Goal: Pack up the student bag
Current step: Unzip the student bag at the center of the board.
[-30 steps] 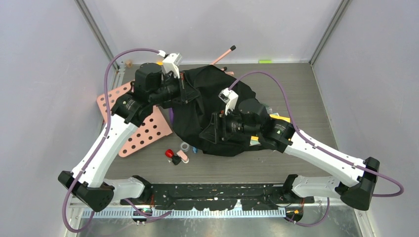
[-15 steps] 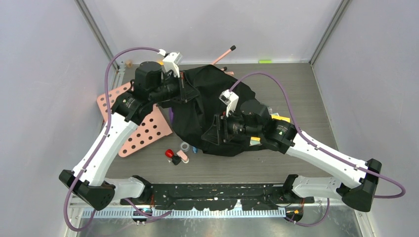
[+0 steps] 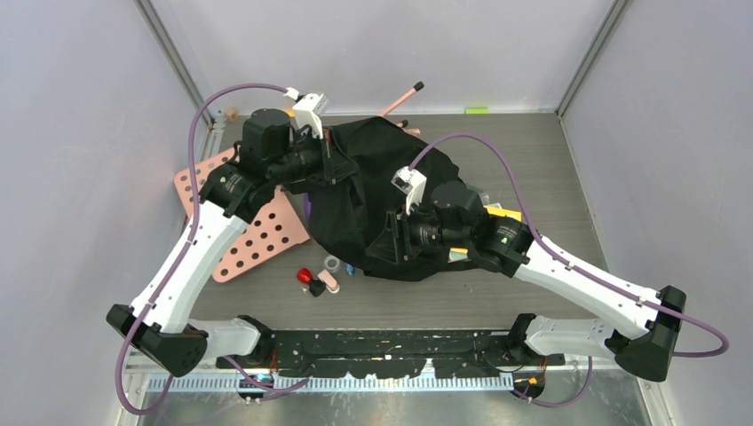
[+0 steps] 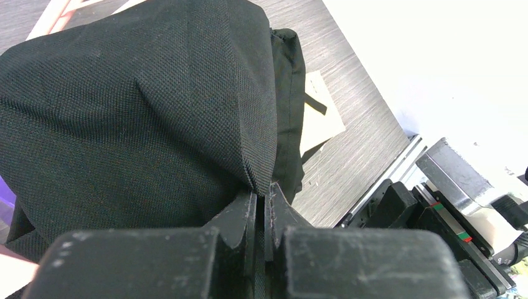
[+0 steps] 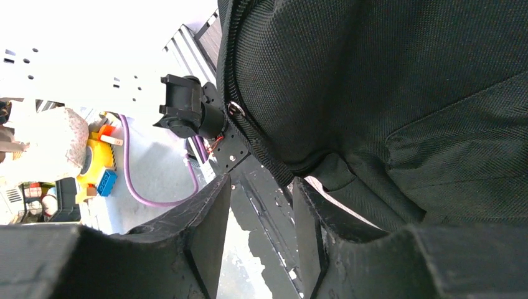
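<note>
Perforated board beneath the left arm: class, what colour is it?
Pink. The perforated board shows best in the top external view.

The student bag (image 3: 373,191) lies mid-way across the table (image 3: 550,151), toward its far edge, with a perforated board (image 3: 257,240) to its left. Small items (image 3: 318,281) cluster before the bag's near-left side; a pink frame lies behind it

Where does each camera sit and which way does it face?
Top external: above and behind the bases, looking down at the table and the student bag; left arm and right arm show.
Left wrist: on the left arm, looking along the left gripper, shut on a fold of the bag.
Right wrist: on the right arm, looking along the right gripper, jaws apart at the bag's zipper edge.
Shared: the bag is in all three.
</note>
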`<state>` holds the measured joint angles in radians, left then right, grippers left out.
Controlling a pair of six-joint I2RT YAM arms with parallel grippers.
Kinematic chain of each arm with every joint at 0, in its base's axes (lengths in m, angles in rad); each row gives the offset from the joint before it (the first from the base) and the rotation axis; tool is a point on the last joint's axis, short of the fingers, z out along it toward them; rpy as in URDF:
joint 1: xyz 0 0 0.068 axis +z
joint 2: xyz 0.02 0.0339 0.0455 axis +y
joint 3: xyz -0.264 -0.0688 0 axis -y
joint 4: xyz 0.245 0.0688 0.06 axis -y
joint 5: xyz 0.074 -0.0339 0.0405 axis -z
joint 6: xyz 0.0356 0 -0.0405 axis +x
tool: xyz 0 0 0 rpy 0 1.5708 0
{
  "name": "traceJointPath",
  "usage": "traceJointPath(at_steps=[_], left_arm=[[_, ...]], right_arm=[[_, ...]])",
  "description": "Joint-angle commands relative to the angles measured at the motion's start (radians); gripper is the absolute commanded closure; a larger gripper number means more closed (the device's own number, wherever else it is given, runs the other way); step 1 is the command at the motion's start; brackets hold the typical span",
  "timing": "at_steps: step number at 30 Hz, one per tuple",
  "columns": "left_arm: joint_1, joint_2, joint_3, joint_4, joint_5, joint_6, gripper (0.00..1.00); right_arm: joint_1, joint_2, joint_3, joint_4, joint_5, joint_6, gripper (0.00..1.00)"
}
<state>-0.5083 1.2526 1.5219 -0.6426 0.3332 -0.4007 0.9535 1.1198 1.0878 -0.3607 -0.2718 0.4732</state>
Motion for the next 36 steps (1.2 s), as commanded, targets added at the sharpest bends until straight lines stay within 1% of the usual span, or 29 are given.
traceJointPath(at_steps=[1,7,15,17,18,22,23,26,27,30,32,34,36], left_arm=[[0.008,-0.012,0.064,0.062,0.02,0.022,1.0],[0.009,-0.011,0.064,0.064,0.032,0.019,1.0],[0.008,0.003,0.074,0.057,0.05,0.022,1.0],[0.008,0.005,0.076,0.055,0.049,0.027,1.0],[0.008,0.006,0.077,0.052,0.044,0.031,1.0],[0.01,0.007,0.06,0.028,-0.004,0.063,1.0],[0.01,0.007,0.054,0.015,-0.03,0.073,0.97],[0.01,-0.002,0.03,-0.028,-0.126,0.105,0.71],[0.01,-0.008,0.018,-0.038,-0.15,0.116,0.63],[0.01,-0.028,-0.006,-0.092,-0.231,0.15,0.36],[0.01,-0.043,-0.022,-0.138,-0.287,0.162,0.21],[0.01,-0.064,-0.046,-0.18,-0.324,0.154,0.14],[0.01,-0.094,-0.095,-0.207,-0.324,0.117,0.1]], right_arm=[[-0.01,-0.01,0.014,0.041,-0.022,-0.023,0.54],[-0.016,0.013,0.016,0.055,-0.02,-0.035,0.55],[-0.023,0.061,0.03,0.083,-0.035,-0.051,0.61],[-0.024,0.066,0.034,0.083,-0.04,-0.052,0.71],[-0.024,0.065,0.035,0.082,-0.04,-0.052,0.79],[-0.024,0.058,0.027,0.07,-0.028,-0.051,0.97],[-0.024,0.055,0.024,0.069,-0.008,-0.05,0.98],[-0.024,0.044,-0.015,0.114,0.089,-0.024,1.0],[-0.024,0.041,-0.028,0.135,0.103,-0.015,1.0],[-0.024,0.027,-0.082,0.242,0.154,0.026,1.0],[-0.024,0.027,-0.103,0.294,0.179,0.042,1.0],[-0.024,0.037,-0.112,0.311,0.189,0.048,1.0],[-0.023,0.057,-0.112,0.318,0.188,0.05,1.0]])
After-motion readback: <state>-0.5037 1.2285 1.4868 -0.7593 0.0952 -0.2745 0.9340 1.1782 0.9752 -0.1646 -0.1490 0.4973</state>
